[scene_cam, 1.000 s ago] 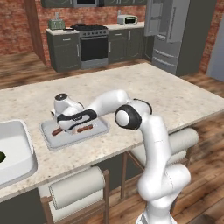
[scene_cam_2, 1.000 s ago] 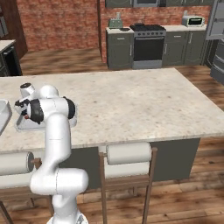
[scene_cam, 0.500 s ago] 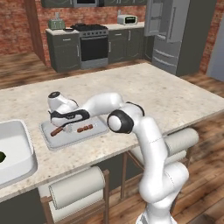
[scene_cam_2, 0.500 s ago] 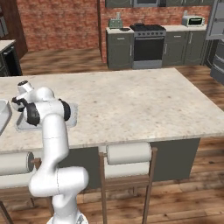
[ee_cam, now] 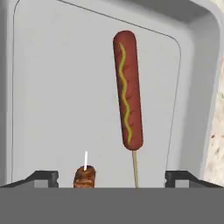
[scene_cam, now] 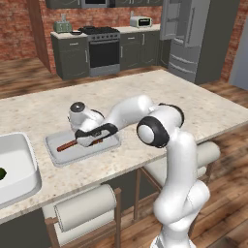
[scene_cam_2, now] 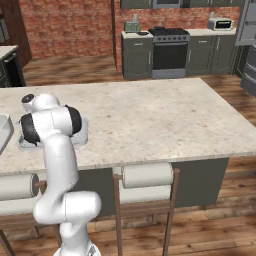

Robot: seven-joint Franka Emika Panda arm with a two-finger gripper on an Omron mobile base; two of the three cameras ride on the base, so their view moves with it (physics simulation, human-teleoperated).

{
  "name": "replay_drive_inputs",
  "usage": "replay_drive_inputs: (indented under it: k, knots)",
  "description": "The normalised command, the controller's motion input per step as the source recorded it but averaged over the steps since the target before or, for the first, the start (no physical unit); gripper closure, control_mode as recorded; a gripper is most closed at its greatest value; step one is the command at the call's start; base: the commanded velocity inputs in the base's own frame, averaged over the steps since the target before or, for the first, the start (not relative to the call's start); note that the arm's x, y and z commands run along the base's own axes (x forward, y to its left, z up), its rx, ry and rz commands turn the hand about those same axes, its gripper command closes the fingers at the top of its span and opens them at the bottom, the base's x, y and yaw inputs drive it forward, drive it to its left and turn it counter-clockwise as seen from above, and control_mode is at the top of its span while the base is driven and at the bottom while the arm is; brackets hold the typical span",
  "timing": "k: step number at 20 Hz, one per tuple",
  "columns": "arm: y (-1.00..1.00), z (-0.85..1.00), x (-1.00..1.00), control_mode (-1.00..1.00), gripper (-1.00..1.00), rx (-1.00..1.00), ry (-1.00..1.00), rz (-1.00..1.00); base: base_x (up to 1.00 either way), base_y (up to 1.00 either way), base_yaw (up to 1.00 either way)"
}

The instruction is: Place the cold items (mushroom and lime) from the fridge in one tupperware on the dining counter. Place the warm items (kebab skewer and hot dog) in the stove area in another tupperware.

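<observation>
Grey tupperware (scene_cam: 58, 157) sits on the dining counter (scene_cam: 193, 101) with the hot dog (scene_cam: 67, 144) inside, under the gripper (scene_cam: 93, 138). Hand view: spread fingertips (ee_cam: 43, 177) hold nothing; hot dog (ee_cam: 127, 89) lies lengthwise ahead, kebab skewer (ee_cam: 85, 174) nearer.

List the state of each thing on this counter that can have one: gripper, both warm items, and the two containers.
gripper: open, jaws spread wide, holding nothing, low over the tray
hot dog: lying flat in the tupperware, free of the fingers
kebab skewer: lying in the same tupperware, between the fingertips, not gripped
grey tupperware: lidless, on the counter, holding both warm items
white tupperware: lidless, a green item inside at its left edge
</observation>
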Motion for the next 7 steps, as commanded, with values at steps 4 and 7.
replay_drive_inputs:
  k: [4, 7]
  knots:
    - [-0.84, 1.0, -0.97, -1.0, -1.0, 0.31, -0.39, -0.02, 0.0, 0.0, 0.0]
    - [-0.89, 1.0, -0.99, -1.0, -1.0, 0.29, -0.24, -0.01, 0.0, 0.0, 0.0]
